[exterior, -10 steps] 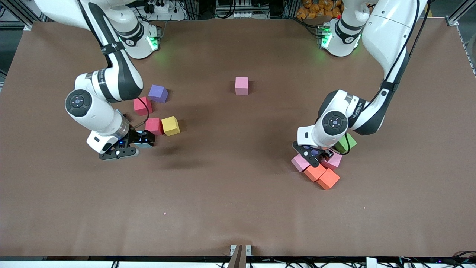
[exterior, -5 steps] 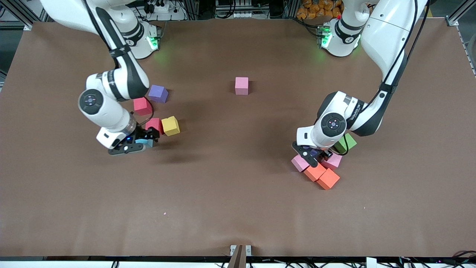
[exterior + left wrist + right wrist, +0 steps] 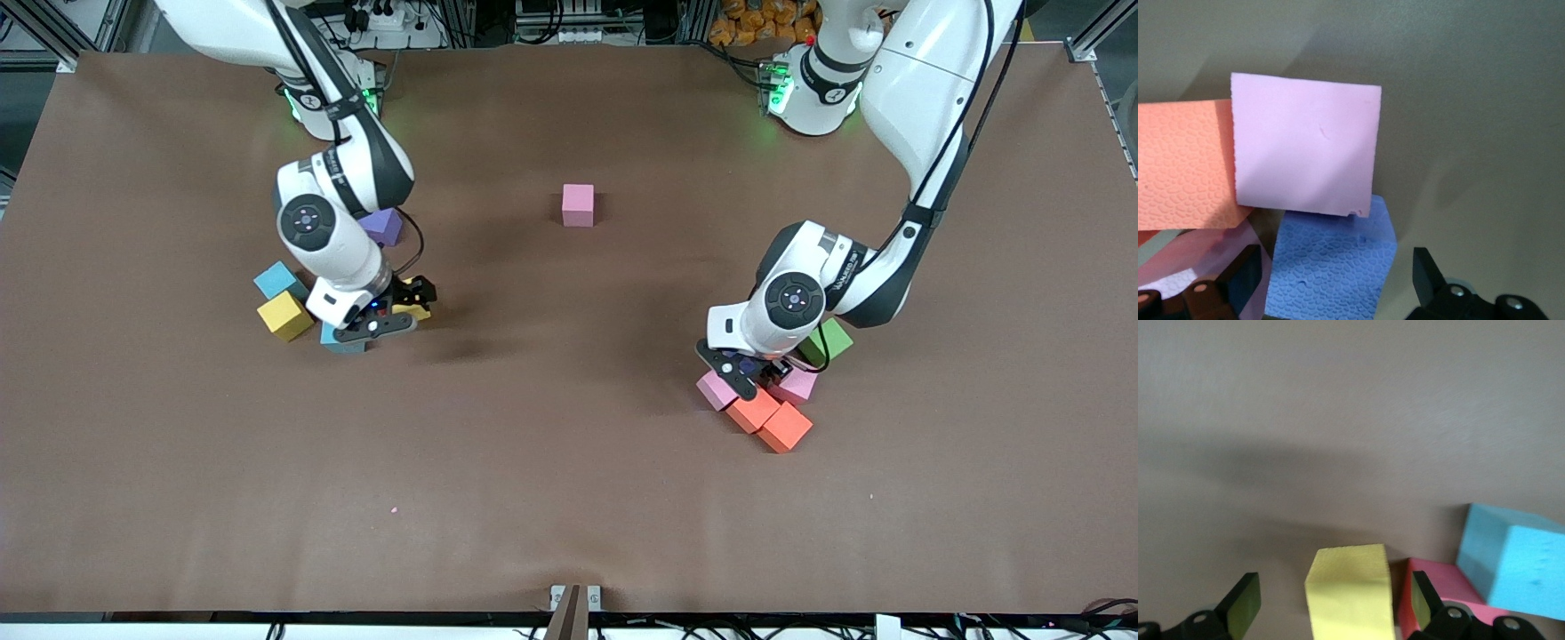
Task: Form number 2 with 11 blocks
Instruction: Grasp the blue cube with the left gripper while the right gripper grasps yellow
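The right gripper (image 3: pixel 397 313), jaws apart, is hovering over a yellow block (image 3: pixel 1350 593) while the left gripper (image 3: pixel 756 373), also apart, is straddling a blue block (image 3: pixel 1333 264); both need closing, carrying toward the lone pink block (image 3: pixel 578 204) at twelve o'clock

The blocks (image 3: pixel 578 204) are small foam cubes, scattered. One pink sits alone mid-surface. Purple (image 3: pixel 382 226), two blue (image 3: pixel 277 280), two yellow (image 3: pixel 284 316) cluster toward the right arm's end. Two orange (image 3: pixel 784 428), two pink (image 3: pixel 716 389) touch toward the left arm's end.
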Controlling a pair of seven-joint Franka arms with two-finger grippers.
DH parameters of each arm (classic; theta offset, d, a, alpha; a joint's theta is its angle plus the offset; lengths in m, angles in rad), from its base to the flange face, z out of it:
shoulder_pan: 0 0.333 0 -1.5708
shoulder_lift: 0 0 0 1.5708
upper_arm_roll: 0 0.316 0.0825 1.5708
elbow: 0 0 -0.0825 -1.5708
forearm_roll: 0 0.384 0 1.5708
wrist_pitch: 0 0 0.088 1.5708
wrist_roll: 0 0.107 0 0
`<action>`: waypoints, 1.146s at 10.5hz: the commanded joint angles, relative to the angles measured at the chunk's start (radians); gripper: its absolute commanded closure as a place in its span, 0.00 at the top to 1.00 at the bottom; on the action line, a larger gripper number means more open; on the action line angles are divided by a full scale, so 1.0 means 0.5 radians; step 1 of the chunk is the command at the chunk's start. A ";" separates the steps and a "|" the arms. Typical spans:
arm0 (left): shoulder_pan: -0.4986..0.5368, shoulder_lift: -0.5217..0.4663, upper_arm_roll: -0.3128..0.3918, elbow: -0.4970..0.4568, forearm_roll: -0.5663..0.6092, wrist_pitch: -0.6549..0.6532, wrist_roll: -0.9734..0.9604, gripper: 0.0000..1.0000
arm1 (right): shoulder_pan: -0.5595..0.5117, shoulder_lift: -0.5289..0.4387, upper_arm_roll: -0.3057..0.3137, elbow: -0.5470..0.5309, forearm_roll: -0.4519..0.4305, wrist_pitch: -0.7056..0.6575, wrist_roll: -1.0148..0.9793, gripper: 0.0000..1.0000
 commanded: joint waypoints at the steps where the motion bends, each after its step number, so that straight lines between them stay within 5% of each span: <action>1: 0.005 0.008 -0.009 -0.007 0.056 0.028 0.021 0.96 | 0.052 0.019 -0.016 -0.078 -0.017 0.072 -0.010 1.00; 3: 0.005 0.002 -0.012 -0.019 0.056 0.028 0.018 0.73 | 0.094 0.028 -0.016 -0.094 -0.060 0.081 -0.019 1.00; 5: 0.011 -0.038 -0.012 -0.077 0.056 0.025 0.018 0.64 | 0.071 0.028 -0.022 -0.094 -0.194 0.069 -0.056 1.00; 12: 0.011 -0.478 -0.239 -0.521 0.053 -0.015 0.054 0.58 | 0.040 0.028 -0.019 -0.152 -0.207 0.038 -0.031 1.00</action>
